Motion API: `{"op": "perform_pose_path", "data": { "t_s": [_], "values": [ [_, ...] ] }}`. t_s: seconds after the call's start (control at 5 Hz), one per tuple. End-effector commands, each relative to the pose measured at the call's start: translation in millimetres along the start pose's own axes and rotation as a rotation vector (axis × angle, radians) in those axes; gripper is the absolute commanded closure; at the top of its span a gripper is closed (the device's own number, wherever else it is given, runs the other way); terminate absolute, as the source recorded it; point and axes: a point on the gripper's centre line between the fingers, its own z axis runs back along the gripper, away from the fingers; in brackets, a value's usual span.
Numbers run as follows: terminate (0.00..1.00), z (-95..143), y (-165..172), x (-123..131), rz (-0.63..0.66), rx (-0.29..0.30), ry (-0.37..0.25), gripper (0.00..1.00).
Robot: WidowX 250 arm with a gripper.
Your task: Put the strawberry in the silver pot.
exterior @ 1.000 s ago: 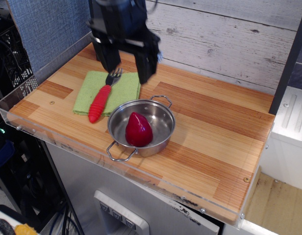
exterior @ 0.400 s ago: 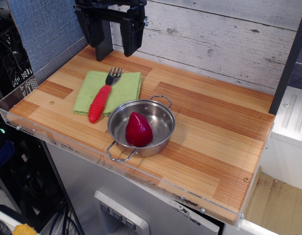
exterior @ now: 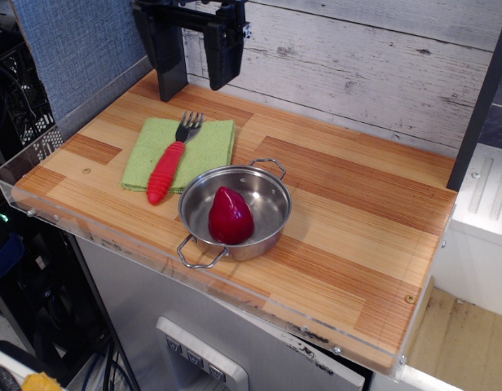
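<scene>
We see the strawberry (exterior: 231, 216) resting inside the silver pot (exterior: 271, 189), so the task looks done. The gripper (exterior: 194, 69), at 11 o'clock from the pot, has risen clear since a second ago, its jaws apart and empty.
</scene>
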Motion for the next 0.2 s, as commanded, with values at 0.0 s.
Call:
{"op": "perform_pose_path", "data": {
  "t_s": [0.0],
  "values": [
    [1.0,14.8,-1.3,-3.6,-0.013,0.009,-0.036,0.0]
  ]
}}
